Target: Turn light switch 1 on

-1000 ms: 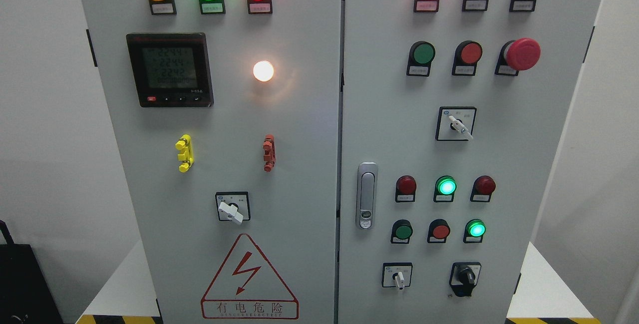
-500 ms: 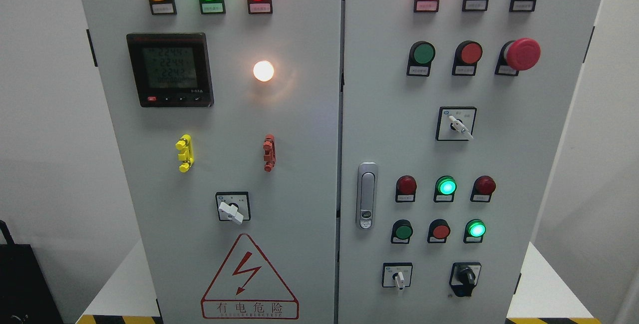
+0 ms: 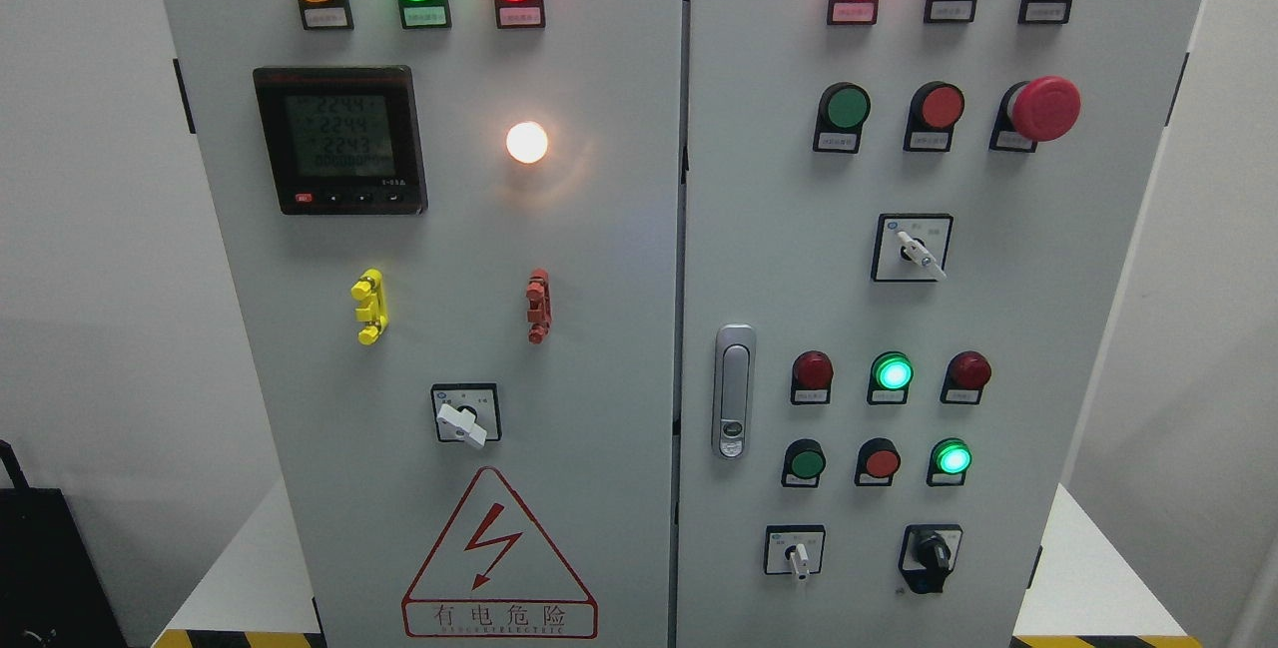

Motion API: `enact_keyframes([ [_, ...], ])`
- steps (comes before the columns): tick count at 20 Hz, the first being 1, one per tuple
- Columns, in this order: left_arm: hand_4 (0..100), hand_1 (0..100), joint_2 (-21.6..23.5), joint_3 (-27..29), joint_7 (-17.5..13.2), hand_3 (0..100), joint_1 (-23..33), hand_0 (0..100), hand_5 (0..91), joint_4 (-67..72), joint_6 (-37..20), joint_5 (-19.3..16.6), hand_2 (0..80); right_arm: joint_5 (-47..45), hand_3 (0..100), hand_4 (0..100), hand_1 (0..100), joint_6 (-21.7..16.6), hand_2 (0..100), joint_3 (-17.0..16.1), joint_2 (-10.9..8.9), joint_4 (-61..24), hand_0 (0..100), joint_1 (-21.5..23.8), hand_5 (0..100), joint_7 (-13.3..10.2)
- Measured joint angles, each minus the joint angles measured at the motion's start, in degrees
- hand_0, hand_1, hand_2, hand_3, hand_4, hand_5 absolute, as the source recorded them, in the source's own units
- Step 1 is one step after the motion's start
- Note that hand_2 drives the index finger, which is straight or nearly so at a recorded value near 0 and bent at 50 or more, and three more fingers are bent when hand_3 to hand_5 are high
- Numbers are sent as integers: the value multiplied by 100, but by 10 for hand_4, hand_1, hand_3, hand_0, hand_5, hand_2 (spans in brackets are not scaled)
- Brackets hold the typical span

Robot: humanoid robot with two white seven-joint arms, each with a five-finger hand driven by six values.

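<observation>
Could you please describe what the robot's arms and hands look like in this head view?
Neither arm nor hand is in view, so their look cannot be told. Only the grey cabinet with its lamps, buttons and switches shows.

The labels are too small to read, so which control is switch 1 is uncertain; the likeliest is the rotary switch (image 3: 461, 420) low on the left door (image 3: 599, 328). It has a white lever handle on a square, black-edged plate. The handle is tilted, its long end pointing down and to the right. It sits just above the red warning triangle (image 3: 498, 553) and below the yellow (image 3: 368, 306) and red (image 3: 538, 305) clips. Nothing touches it.
</observation>
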Motion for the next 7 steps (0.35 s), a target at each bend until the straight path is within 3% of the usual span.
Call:
enact_keyframes([
  [7, 0, 0, -49, 1, -2, 0, -90, 161, 0, 288, -9, 116, 0, 0, 0, 0, 0, 0, 0, 0, 0, 0, 54, 0, 0, 1],
])
